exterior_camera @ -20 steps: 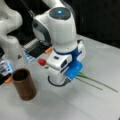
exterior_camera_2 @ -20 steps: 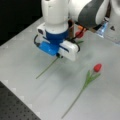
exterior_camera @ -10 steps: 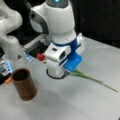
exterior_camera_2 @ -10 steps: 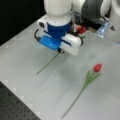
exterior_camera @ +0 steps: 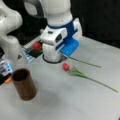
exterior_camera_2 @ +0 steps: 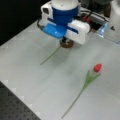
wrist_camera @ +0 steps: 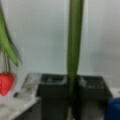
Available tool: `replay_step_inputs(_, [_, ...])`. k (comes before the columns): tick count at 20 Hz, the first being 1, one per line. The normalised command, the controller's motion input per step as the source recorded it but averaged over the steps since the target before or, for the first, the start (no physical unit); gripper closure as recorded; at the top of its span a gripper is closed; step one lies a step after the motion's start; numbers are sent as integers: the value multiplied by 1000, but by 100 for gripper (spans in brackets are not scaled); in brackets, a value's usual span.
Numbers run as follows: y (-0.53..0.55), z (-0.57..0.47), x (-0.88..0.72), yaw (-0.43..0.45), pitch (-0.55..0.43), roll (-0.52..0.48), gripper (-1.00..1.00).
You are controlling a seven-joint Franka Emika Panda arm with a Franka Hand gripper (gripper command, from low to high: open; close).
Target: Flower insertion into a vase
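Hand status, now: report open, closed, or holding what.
Hand: closed on the green flower stem, high over the table.

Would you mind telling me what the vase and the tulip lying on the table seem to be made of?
The vase looks like wood or a wood-grain finish: matte brown with faint vertical streaks and a dark hollow. The tulip seems artificial, perhaps plastic or fabric: uniformly red head, stiff thin green stem. The gripper pinches a second green stem.

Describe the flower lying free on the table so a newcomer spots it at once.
Start at the gripper, holding another tulip's green stem. Toward a front view's right lies the tulip on the white table. It shows a red bud and leaves.
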Motion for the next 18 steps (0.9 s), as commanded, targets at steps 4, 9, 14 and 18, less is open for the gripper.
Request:
replay_step_inputs(4, [240, 118, -190, -124, 88, 108, 100])
replay_step_inputs(9, [137, 87, -323, -53, 56, 139, 100])
replay_step_inputs(14, [-45, 31, -436, -20, -26, 157, 100])
replay_step_inputs(18, [-186, -86, -556, -54, -74, 123, 100])
